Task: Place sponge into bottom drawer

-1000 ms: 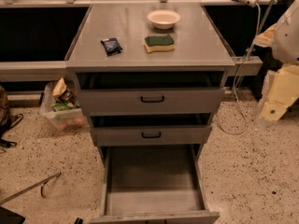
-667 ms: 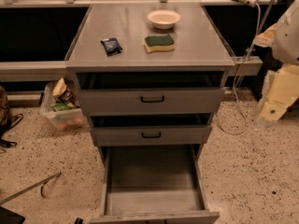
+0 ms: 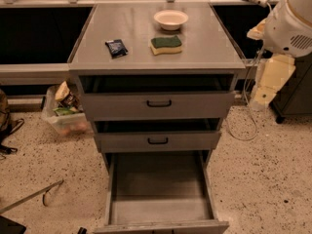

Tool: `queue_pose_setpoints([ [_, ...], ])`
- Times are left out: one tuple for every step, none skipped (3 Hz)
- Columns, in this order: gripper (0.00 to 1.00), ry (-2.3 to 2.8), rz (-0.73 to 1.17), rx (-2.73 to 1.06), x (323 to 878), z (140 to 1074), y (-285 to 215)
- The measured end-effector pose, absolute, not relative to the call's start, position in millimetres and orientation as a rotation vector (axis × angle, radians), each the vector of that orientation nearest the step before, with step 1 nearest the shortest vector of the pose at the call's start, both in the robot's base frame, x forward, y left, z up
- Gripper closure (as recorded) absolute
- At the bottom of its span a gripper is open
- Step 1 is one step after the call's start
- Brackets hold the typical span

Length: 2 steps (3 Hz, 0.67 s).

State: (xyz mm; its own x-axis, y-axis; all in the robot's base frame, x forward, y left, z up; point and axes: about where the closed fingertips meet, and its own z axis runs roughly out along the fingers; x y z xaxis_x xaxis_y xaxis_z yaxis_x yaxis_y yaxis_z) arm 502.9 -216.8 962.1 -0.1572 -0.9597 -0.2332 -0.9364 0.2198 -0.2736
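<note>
The sponge [image 3: 166, 45], dark green on top with a yellow base, lies flat on the grey cabinet top [image 3: 146, 57], right of centre and just in front of a white bowl. The bottom drawer [image 3: 158, 208] is pulled out wide, and its plain grey inside holds nothing. My arm is at the right edge of the view, beside the cabinet. Its gripper [image 3: 269, 87] hangs there higher than the cabinet top, well to the right of the sponge and touching nothing.
A white bowl [image 3: 170, 19] stands behind the sponge. A dark blue packet [image 3: 116, 48] lies on the left of the top. The top drawer [image 3: 158, 104] and middle drawer [image 3: 158, 140] stand slightly open. A clear bin [image 3: 66, 111] sits on the floor to the left, and a cable [image 3: 243, 126] to the right.
</note>
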Motion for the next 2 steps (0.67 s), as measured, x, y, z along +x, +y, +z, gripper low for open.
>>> queue_pose_setpoints([
  [0.00, 2.080, -0.083, -1.766, 561.0, 948.4, -218.2],
  [0.00, 2.026, -0.067, -1.798, 618.1, 923.1, -202.2],
])
